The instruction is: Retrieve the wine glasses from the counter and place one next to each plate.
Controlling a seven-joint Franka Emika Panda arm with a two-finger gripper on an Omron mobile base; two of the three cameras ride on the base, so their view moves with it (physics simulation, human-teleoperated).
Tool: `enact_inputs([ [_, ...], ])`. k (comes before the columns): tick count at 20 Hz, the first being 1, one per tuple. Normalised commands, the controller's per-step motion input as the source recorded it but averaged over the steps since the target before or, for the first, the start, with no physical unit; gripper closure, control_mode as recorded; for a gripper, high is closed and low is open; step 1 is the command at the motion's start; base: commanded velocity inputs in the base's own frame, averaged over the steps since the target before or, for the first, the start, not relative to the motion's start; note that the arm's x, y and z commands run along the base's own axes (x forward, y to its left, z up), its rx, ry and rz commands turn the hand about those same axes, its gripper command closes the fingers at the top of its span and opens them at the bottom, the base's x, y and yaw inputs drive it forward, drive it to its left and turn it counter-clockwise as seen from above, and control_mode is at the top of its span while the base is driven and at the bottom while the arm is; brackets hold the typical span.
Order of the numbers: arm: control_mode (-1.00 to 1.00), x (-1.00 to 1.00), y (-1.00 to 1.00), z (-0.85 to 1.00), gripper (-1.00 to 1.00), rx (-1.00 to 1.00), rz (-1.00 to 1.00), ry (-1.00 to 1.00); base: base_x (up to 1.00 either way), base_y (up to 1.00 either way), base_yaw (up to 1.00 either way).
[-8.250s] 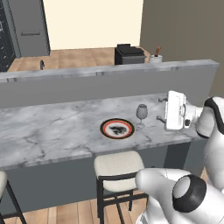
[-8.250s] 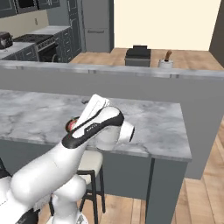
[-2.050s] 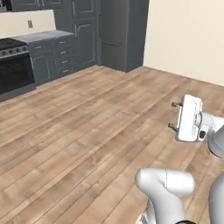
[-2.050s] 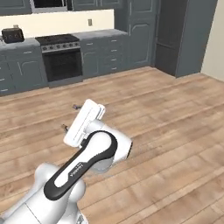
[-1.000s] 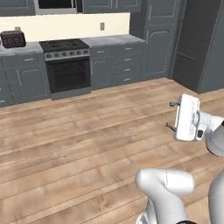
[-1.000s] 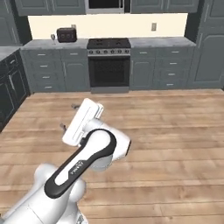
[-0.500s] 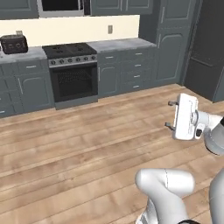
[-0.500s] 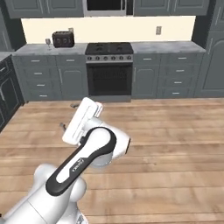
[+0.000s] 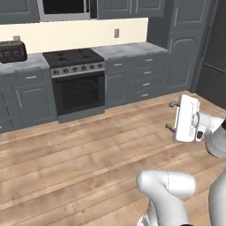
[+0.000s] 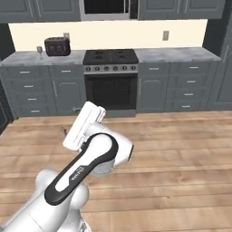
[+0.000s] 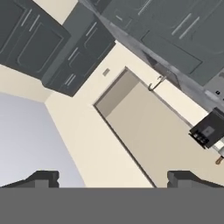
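One wine glass [image 10: 40, 50] stands on the grey counter [image 10: 20, 58] at the far left, just left of a dark toaster [image 10: 56, 45]. My gripper [image 9: 169, 116] hangs in mid-air over the wooden floor, far from that counter, fingers pointing left. It is open with nothing between its fingers. In the hand view the gripper [image 11: 113, 178] faces a tilted wall and cabinets, and a curved sink tap [image 11: 155, 82] stands on a grey worktop there. The plates are out of view.
A stove with a dark oven door [image 10: 111, 93] sits in the middle of the cabinet run, a microwave [image 10: 108, 6] above it. Grey drawer cabinets [image 10: 179, 93] flank it. Tall cabinets [image 9: 187, 48] rise at the right. Open wooden floor [image 10: 181, 149] lies between me and the counter.
The whole picture has shifted: the base has turned and driven, so the stove and counter now sit closer and more central. The arm keeps its pose and the gripper stays open.
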Motion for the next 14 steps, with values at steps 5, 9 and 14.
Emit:
enact_inputs([
  [5,1.0,0.0,0.0,0.0,-1.0,0.0,0.0,0.0,1.0,1.0,-0.08],
  [9,1.0,0.0,0.0,0.0,-1.0,0.0,0.0,0.0,1.0,1.0,-0.04],
  [14,1.0,0.0,0.0,0.0,-1.0,0.0,0.0,0.0,1.0,0.63,0.0],
])
